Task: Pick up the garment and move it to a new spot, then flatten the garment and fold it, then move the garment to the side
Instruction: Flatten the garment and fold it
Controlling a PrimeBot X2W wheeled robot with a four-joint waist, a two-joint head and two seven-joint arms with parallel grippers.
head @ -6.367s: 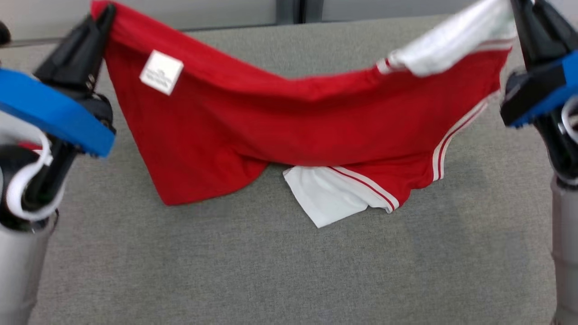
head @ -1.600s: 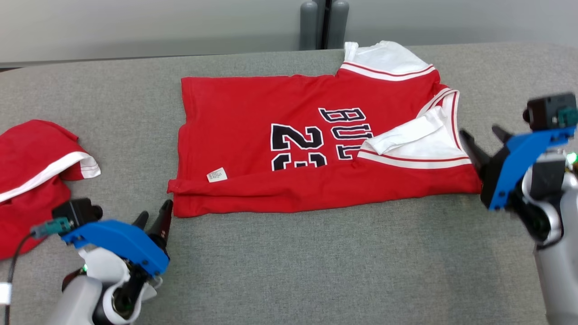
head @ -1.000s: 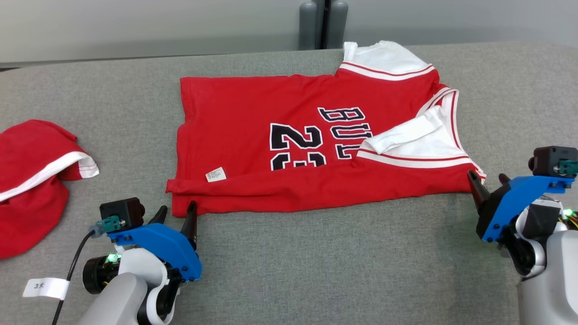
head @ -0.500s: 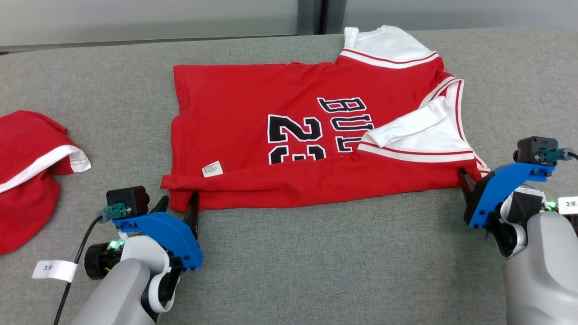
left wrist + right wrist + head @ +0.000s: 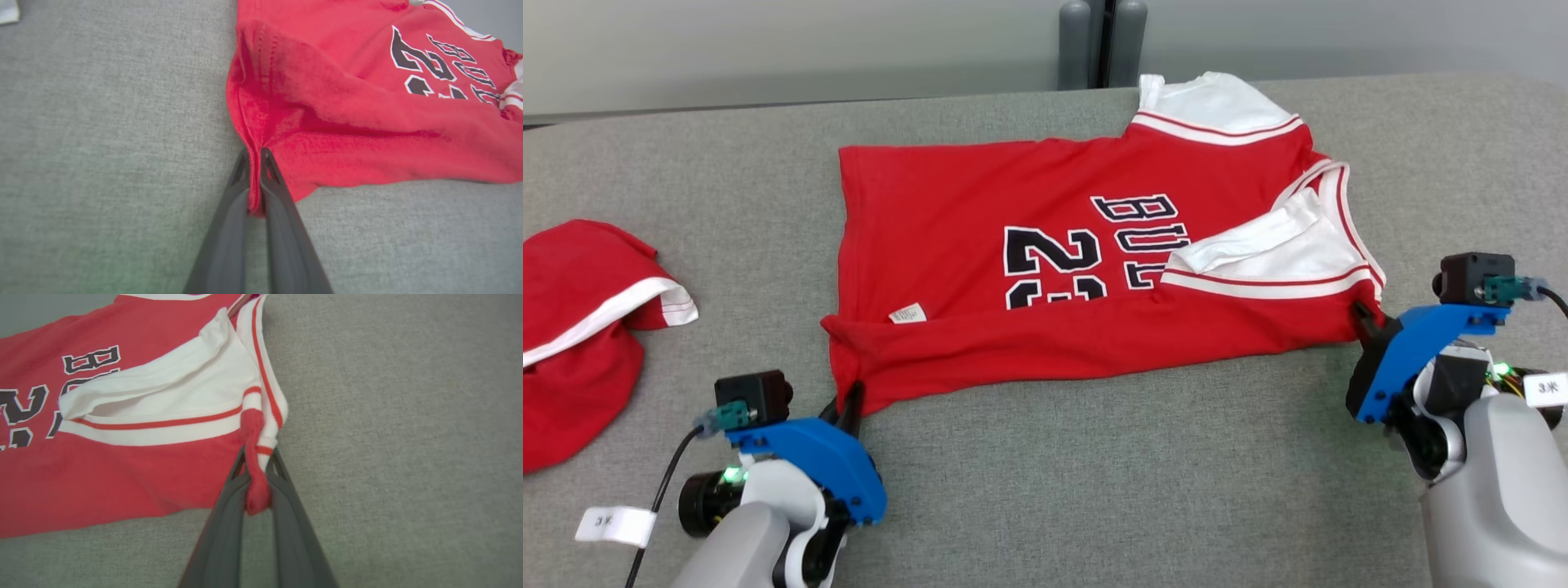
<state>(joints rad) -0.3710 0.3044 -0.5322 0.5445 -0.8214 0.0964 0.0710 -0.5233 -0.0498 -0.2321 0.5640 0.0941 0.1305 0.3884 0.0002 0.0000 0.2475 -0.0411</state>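
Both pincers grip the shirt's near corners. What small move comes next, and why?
Probably pull both corners toward the robot, keeping them low, to straighten the shirt, then let go: the left pincer and right pincer are shut on the near corners, and the shirt lies mostly flat.

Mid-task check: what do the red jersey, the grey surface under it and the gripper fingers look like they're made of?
The jersey: soft matte knit, likely cotton or a blend; it creases and bunches where pinched.
The grey surface: matte woven cloth, like upholstery; a flecked weave shows up close.
The gripper fingers: dark, smooth, slightly dull, probably plastic or rubber; the look doesn't settle which.
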